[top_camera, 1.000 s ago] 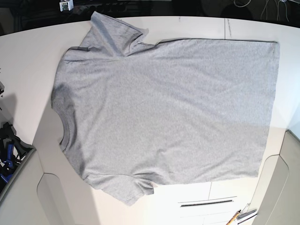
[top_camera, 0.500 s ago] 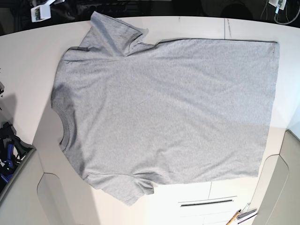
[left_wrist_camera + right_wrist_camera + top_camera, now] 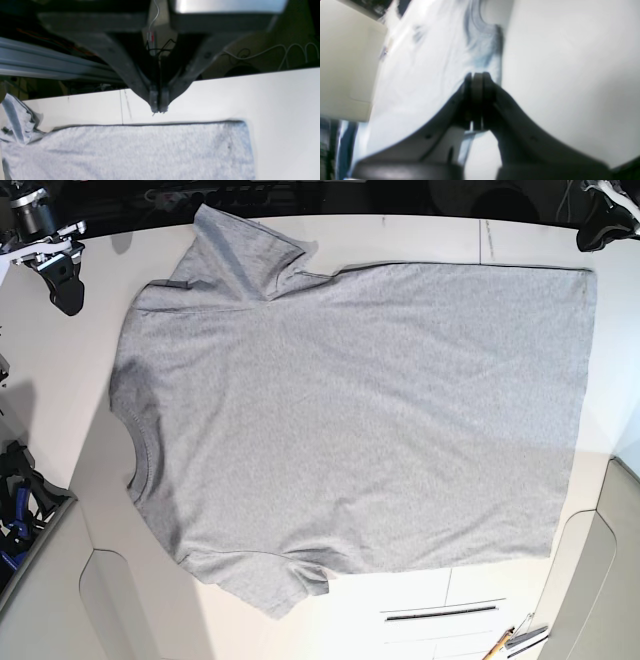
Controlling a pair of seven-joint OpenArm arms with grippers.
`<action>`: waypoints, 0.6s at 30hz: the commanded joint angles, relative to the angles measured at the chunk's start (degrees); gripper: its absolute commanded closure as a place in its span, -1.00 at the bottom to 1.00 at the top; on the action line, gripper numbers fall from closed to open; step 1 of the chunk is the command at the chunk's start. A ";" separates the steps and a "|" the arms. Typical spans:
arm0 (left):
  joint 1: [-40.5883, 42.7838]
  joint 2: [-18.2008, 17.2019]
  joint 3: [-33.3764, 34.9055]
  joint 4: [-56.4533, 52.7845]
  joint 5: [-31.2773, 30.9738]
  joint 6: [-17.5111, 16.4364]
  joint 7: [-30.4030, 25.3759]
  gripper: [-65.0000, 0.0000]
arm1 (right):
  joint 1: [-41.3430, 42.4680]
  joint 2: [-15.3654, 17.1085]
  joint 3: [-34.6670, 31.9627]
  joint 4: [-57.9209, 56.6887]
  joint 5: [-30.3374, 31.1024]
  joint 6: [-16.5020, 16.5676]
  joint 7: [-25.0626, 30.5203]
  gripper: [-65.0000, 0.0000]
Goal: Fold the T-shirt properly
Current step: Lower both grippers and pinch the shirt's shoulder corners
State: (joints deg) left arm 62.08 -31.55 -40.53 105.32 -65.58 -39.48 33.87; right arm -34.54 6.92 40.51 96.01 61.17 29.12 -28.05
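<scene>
- The T-shirt (image 3: 350, 420) lies flat and spread out on the white surface (image 3: 60, 380), plain side up, no lettering showing. Collar is at 9 o'clock in the base view, hem at 3 o'clock, one sleeve up at 11 o'clock and the other down at 7 o'clock.
- Nothing looks folded yet, so the step in hand looks like the opening reach for the far edge.
- To do it well, each claw probably needs to open first, then come down right on the cloth edge and pinch just the top layers, not scrape the surface. Picking matching points on the far side (shoulder end and hem end) should keep the fold line straight instead of skewed.
- The sleeve at 11 o'clock is a bit rumpled and bent over itself, so it could drag or bunch if it isn't tucked in with the fold.
- Left claw (image 3: 158, 110): tips pressed together, holding nothing, hanging over bare surface just past the shirt's far edge, near the hem corner. In the base view it sits at 2 o'clock.
- Right claw (image 3: 477, 79): also closed tight and empty, pointing toward the collar end. In the base view it sits off the shirt at 10 o'clock, near the shoulder but apart from it.
</scene>
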 commanded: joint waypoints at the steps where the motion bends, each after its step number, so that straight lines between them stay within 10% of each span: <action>1: 0.22 -0.50 -0.63 0.52 -1.09 -0.52 -0.85 1.00 | 1.40 0.55 0.83 -1.36 0.79 0.24 1.03 1.00; 6: -0.66 -0.52 -0.63 0.52 -1.51 -0.52 -0.79 0.60 | 5.68 0.50 0.87 -6.86 0.02 0.22 1.03 0.95; 10: -1.01 -0.52 -0.63 0.52 -1.46 -0.52 -0.79 0.30 | 5.64 0.46 0.87 -6.71 -0.81 0.26 1.27 -0.02; 18: -1.31 -0.57 -0.63 0.55 -2.40 -0.52 -0.74 0.30 | 6.01 -2.21 -2.75 -5.86 -4.98 -2.25 1.03 -0.03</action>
State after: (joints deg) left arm 60.27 -31.46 -40.51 105.32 -66.87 -39.48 33.98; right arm -28.58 4.38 37.43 89.25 55.24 26.11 -27.75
